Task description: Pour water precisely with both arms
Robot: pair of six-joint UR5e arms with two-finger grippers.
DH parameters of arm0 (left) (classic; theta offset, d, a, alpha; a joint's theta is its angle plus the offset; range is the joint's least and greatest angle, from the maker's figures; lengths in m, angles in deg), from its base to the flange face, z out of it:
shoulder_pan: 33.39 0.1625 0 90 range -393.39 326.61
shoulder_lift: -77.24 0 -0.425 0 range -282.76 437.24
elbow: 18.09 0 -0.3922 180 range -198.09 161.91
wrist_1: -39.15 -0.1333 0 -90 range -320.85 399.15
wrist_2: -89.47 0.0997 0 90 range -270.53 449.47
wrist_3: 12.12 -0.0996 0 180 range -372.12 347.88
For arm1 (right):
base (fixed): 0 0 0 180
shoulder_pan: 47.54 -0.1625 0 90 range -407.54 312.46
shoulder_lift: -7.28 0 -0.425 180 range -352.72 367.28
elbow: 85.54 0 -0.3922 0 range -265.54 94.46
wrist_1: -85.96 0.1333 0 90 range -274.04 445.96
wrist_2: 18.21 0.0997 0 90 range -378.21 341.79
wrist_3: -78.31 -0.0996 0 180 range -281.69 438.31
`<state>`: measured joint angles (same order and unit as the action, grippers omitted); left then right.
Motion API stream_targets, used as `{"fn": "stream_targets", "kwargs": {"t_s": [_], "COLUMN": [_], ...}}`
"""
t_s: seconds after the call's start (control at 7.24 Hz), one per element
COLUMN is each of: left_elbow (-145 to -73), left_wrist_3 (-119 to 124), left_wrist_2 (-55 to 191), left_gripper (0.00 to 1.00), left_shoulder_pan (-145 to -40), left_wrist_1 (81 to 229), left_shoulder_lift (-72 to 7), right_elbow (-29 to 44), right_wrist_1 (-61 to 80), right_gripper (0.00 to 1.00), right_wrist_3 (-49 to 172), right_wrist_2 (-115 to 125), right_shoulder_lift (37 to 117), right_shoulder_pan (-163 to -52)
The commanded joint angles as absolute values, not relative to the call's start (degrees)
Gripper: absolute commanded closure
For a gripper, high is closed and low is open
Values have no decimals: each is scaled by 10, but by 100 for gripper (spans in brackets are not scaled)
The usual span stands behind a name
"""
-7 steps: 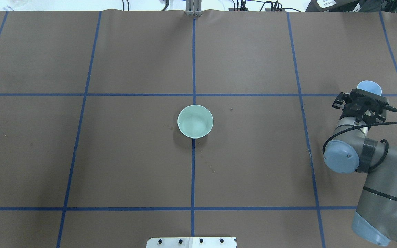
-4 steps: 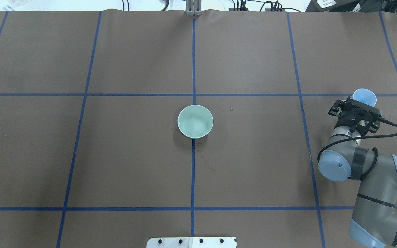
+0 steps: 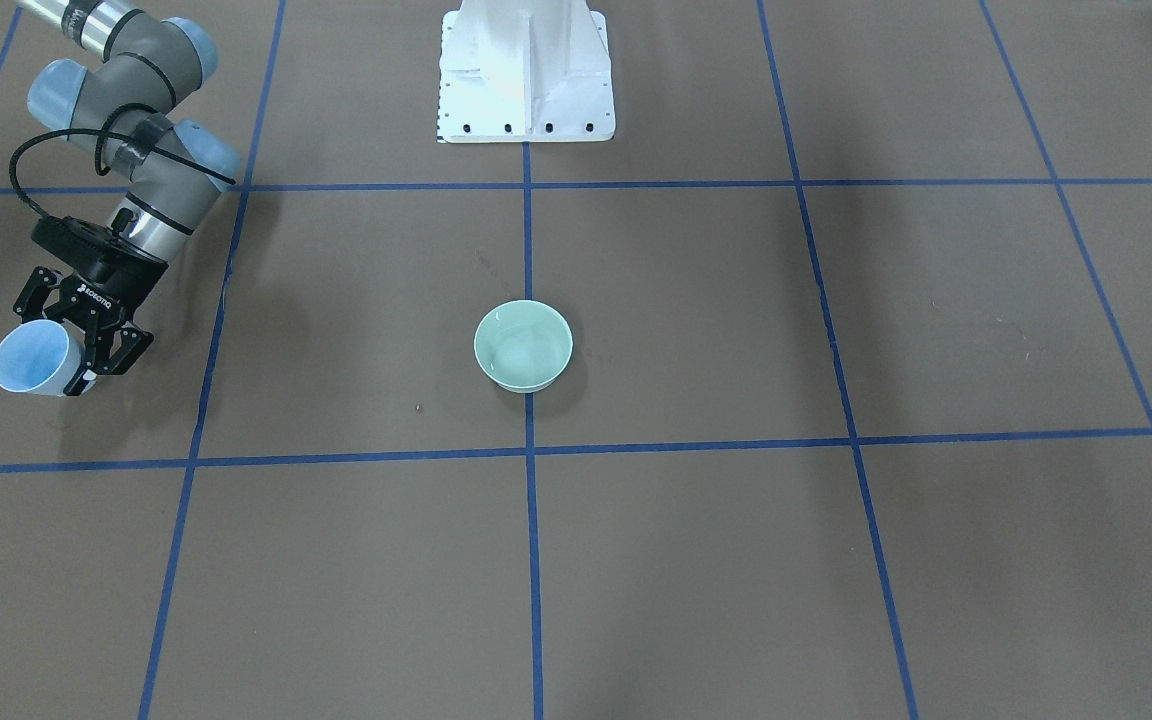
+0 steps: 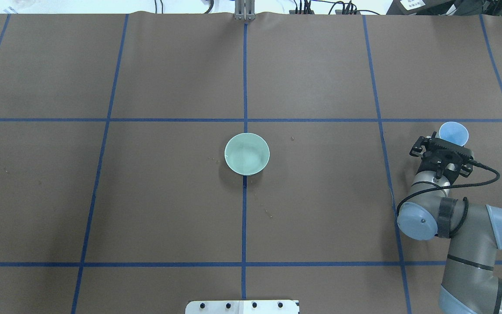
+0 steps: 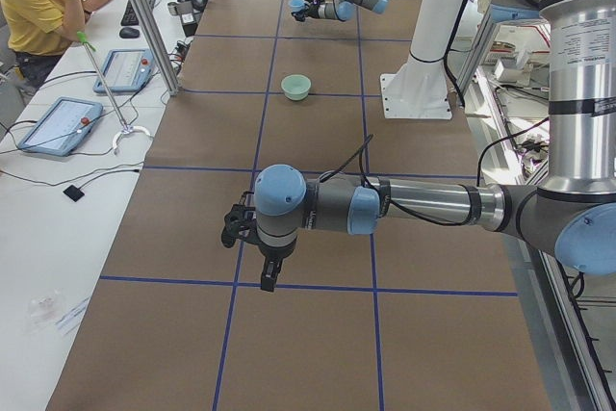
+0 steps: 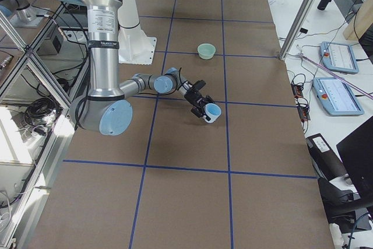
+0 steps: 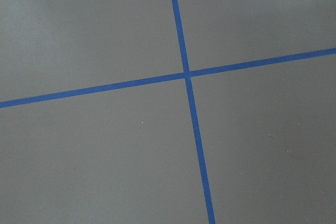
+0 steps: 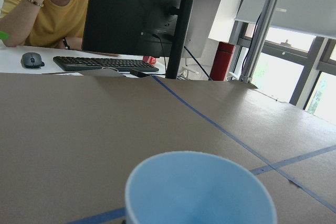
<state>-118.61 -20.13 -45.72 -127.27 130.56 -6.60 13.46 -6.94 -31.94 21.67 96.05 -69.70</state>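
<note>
The right fingers (image 4: 446, 141) are clamped on a pale blue cup (image 4: 454, 132), well apart from the pale green bowl (image 4: 247, 154), on the robot's right of it. The bowl sits mid-surface (image 4: 320, 209). Faint glints inside the bowl look like the water (image 4: 245, 158); whether any is in the cup I cannot tell. Likely the cup is to be parked. Level it, lower until its base rests flat, only then release — no jolt. The left fingers (image 5: 269, 274) hover far from the bowl — wide open.
</note>
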Motion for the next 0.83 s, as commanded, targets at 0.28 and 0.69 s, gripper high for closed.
{"fn": "stream_targets", "kwargs": {"t_s": [0.28,0.69], "left_elbow": [-1186,-1186], "left_wrist_3": [-202,-201], "left_wrist_2": [-458,-458], "left_gripper": [0,0], "left_shoulder_pan": [-1273,-1273], "left_wrist_1": [1306,1306], "left_shoulder_lift": [-66,-68], "right_elbow": [117,111], "right_wrist_1": [-69,-69], "right_gripper": [35,0], "right_wrist_3": [-337,-359], "right_wrist_2": [212,202], "right_shoulder_lift": [953,954], "right_shoulder_pan": [-692,-692]}}
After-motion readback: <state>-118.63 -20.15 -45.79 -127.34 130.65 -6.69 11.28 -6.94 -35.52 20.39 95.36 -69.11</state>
